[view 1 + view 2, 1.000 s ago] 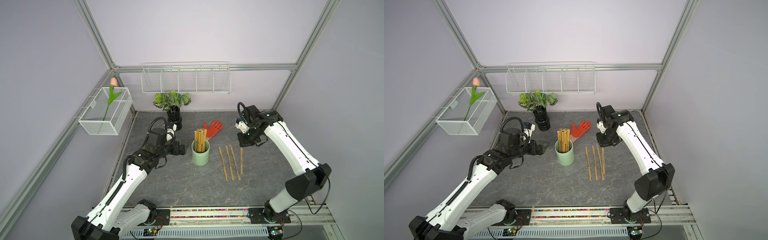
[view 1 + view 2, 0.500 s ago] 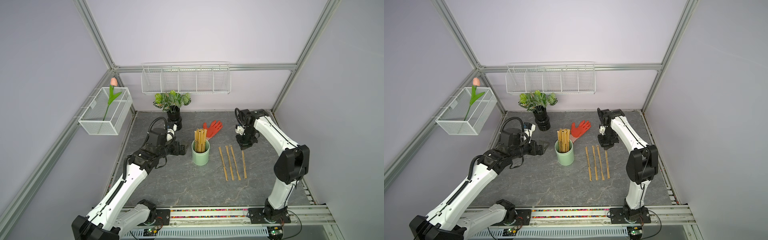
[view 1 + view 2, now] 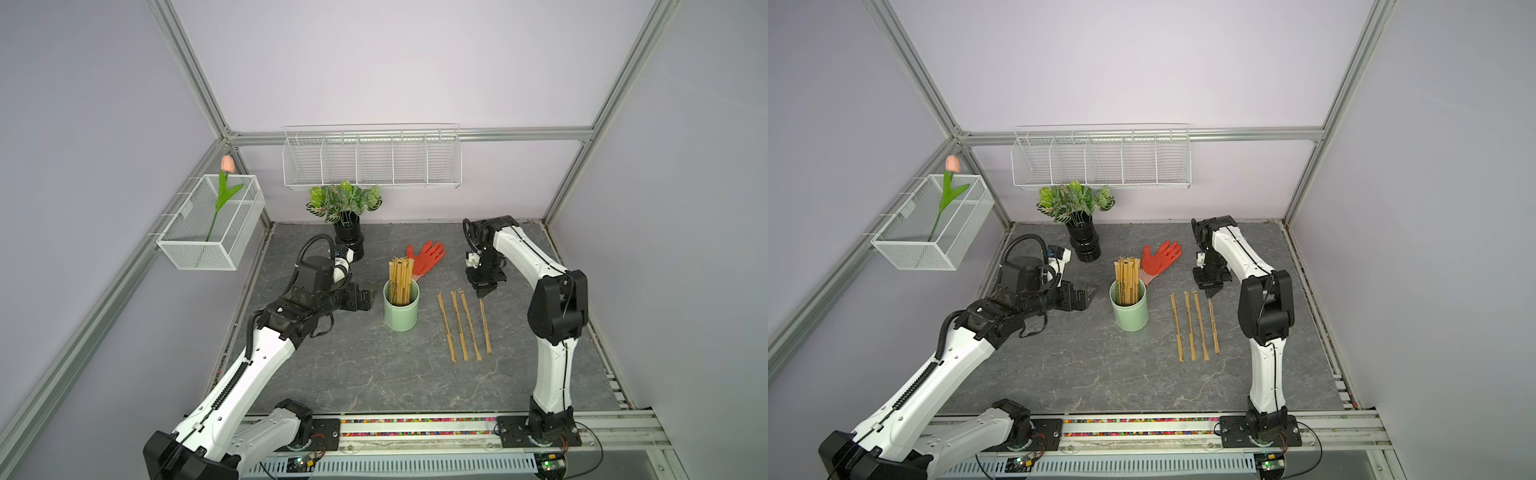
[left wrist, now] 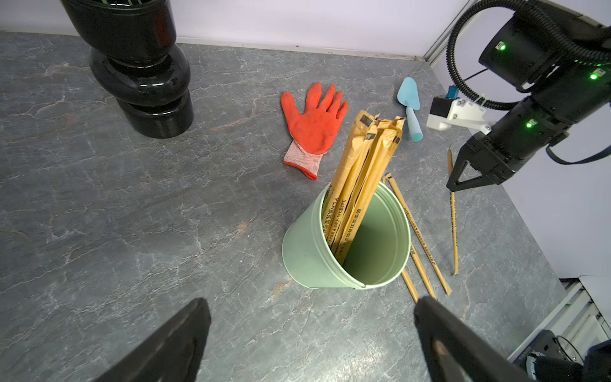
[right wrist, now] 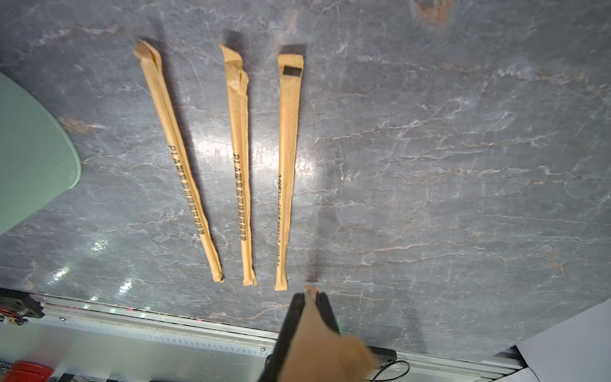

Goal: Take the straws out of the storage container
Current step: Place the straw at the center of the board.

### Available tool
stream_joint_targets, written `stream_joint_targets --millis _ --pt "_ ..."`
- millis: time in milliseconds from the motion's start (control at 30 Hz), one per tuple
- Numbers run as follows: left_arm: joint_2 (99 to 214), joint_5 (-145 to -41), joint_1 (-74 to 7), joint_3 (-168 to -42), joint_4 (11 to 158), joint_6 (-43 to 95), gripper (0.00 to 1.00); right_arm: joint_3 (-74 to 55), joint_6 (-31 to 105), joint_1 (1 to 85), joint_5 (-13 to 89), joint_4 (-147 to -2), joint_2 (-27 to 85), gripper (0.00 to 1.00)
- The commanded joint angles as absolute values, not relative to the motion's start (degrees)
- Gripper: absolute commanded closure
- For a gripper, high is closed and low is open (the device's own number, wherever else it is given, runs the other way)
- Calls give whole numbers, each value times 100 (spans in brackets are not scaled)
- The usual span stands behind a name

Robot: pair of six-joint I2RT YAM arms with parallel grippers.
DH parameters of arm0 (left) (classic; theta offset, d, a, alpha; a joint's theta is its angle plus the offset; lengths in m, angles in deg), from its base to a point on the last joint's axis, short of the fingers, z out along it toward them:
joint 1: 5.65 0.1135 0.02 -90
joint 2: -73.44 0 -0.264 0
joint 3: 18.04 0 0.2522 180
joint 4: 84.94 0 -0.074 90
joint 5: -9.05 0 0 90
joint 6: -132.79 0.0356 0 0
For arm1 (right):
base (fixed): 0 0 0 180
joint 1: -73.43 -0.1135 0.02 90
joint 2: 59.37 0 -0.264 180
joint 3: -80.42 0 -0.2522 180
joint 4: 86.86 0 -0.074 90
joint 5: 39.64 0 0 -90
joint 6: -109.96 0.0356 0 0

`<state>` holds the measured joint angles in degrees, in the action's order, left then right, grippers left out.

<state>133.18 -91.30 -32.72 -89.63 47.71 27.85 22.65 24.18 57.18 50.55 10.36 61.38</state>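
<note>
Tan straw (image 5: 314, 327) pinched in right gripper (image 3: 484, 294), three straws (image 5: 238, 165) alongside; left gripper (image 3: 371, 296) gapes wide beside the mint cup (image 3: 401, 318)

1. In front of the storage container (image 3: 401, 316), I see bare bench (image 3: 374, 374).
2. Just beside it, straws (image 3: 459, 326) lie along the bench.
3. Behind it, a red glove (image 3: 428, 257) and black vase (image 3: 349, 243) stand in my way.

Print on straws (image 5: 238, 158): "PLA", then characters, perhaps Chinese; rest unreadable.
</note>
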Motion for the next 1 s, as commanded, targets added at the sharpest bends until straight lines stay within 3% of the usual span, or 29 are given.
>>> stream_joint_targets --millis 0,967 --pt "13311 -9117 -3290 -8999 4702 2816 0 2455 2314 5759 5100 1311 6412 90" --pt "13387 -9071 -3316 -8999 4684 2816 0 2016 2336 5902 4911 631 7125 89"
